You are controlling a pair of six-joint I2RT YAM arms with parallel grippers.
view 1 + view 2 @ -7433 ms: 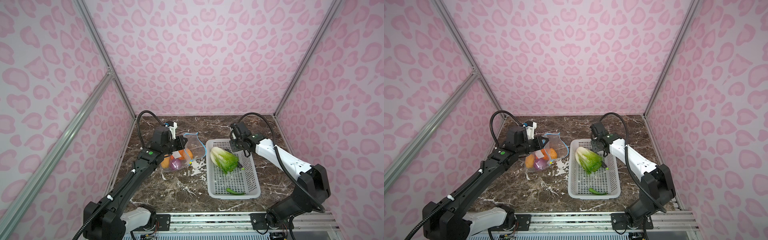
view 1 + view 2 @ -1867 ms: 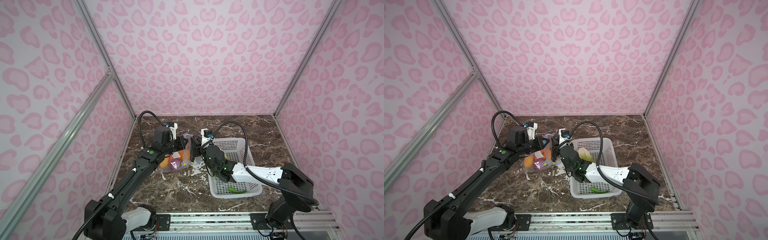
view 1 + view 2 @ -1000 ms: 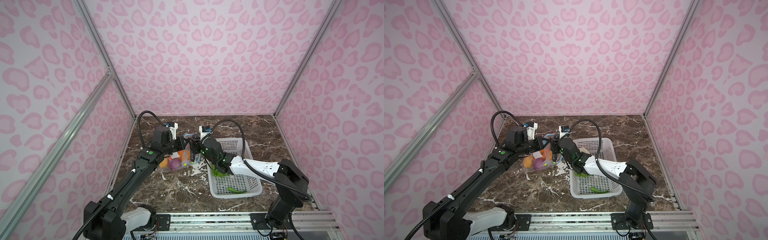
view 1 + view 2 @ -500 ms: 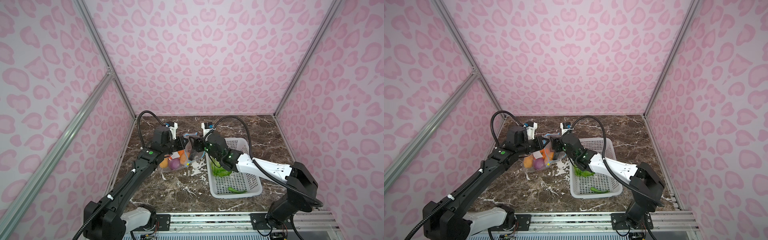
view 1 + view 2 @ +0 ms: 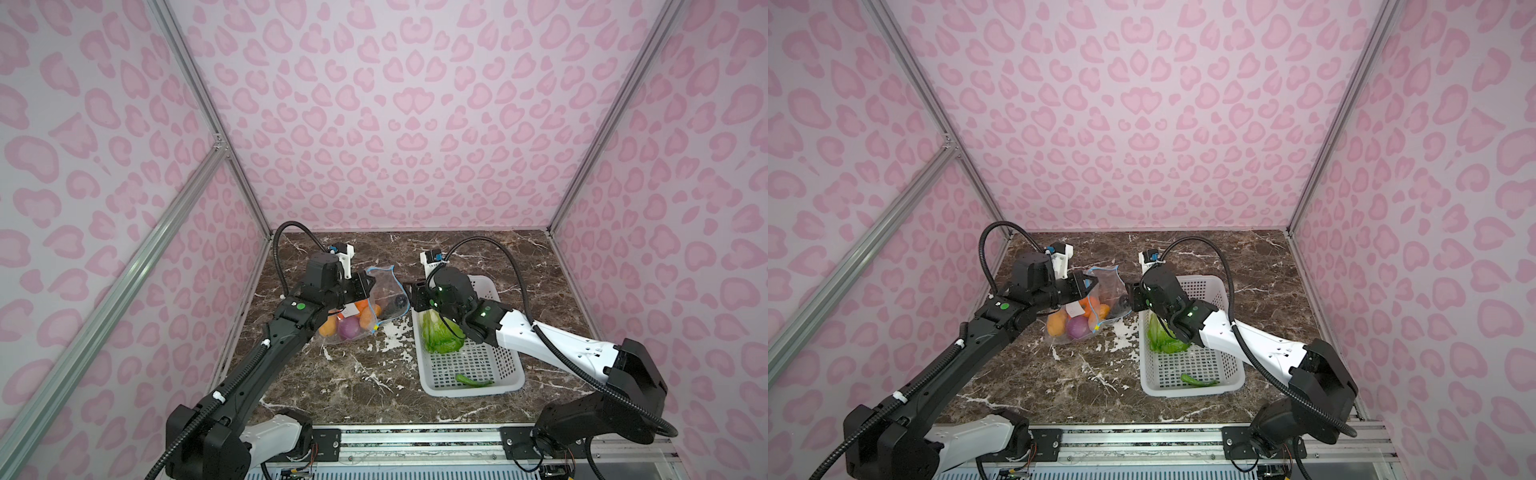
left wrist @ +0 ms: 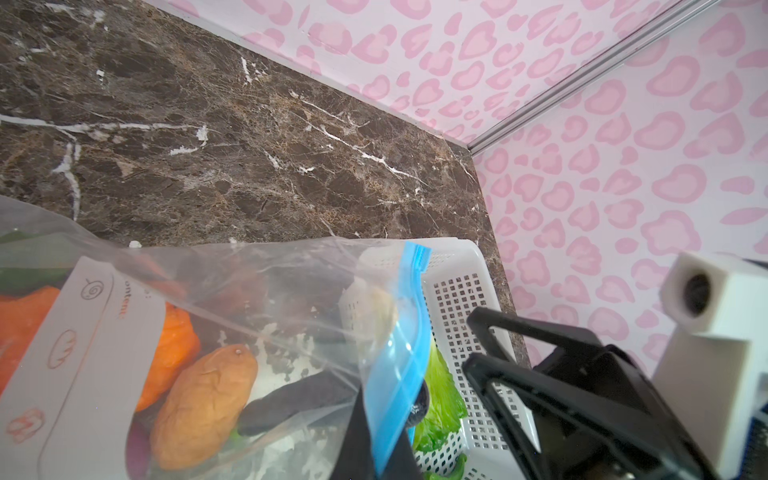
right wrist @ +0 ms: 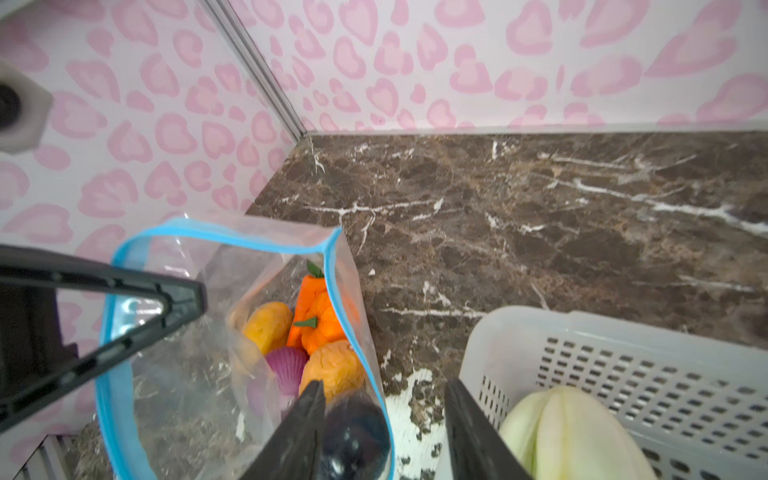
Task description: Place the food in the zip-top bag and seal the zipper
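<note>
My left hand [image 5: 365, 286] pinches the zip-top bag [image 5: 384, 280] rim, bag on surface [image 5: 365, 374] | right hand [image 7: 382, 390] jaws apart at mouth, dark eggplant [image 7: 355, 432] just inside | risk — I snag rim retreating, bag tips, spills.

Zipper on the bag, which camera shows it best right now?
The right wrist view: the zipper shows as a nearly whole blue loop around the open mouth of the zip-top bag. The left wrist view shows only one short stretch up close. In both top views it is a thin, small blue line.
</note>
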